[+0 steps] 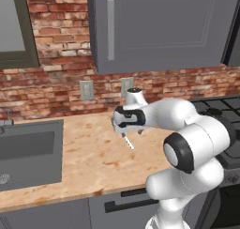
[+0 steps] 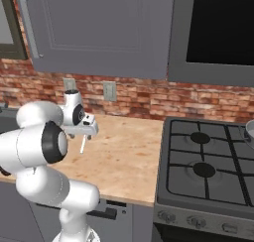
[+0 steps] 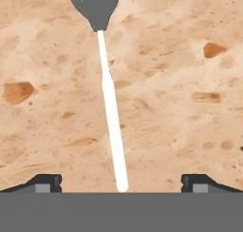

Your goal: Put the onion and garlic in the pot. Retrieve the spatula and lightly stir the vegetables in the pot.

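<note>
At the far left a dark grey sink basin is set into the speckled tan stone countertop, with the corner of a dark-framed window above it. Along the red brick back wall sit two pale grey outlet plates, and over them hangs a grey upper cabinet with a long silver bar handle.

Moving right, the white arm reaches out over the middle of the counter, and its two-finger gripper hangs pointing down at the stone. The small dark fingertips stand wide apart, holding nothing. Lying flat on the counter beneath it is the spatula, a turner with a dark grey slotted head and a thin white straight handle. In the hand view the handle runs up between the two tips, its rounded end about midway between them and the head at the far end. From the base views only a short stretch of the white handle peeks out below the hand, the arm's bulk covering the rest.

Further right the counter ends at a black gas stove with dark grates and round burners. At the far right edge, a sliver of a round grey metal pot with a lighter rim sits on the stove.
</note>
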